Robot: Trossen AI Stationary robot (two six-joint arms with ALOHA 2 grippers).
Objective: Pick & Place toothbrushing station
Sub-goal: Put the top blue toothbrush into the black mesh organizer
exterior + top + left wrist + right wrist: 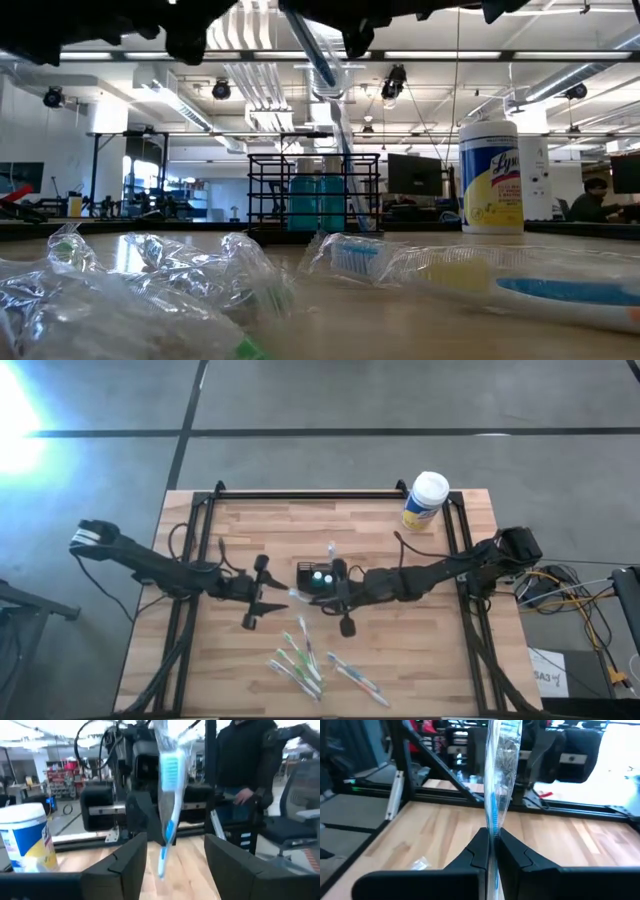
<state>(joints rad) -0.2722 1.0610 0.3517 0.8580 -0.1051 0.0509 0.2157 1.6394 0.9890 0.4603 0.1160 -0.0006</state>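
Observation:
The toothbrushing station (320, 574) is a black mesh box in the middle of the table, partly under my right arm. In the low view (315, 190) it stands on the table with teal items inside. My right gripper (303, 591) (492, 840) is above its near side, shut on a toothbrush in clear wrap (167, 795) (320, 55). My left gripper (283, 596) (175, 855) is open, facing this toothbrush from the table's left, with its fingers either side and short of it. My right gripper pinches the wrapped toothbrush's handle (493, 812), in its lower part, between its two fingers. The fingers come roughly level from the table's right and lie across it. The toothbrush stands upright, bristle head (170, 767) up and lower end (162, 865) clear of the table.
Several wrapped toothbrushes (315, 663) (480, 270) lie near the table's near edge, with crumpled clear wrap (130, 285) beside them. A yellow canister with a white lid (426, 500) stands at the far right. A person (245, 765) is beyond the table's right side.

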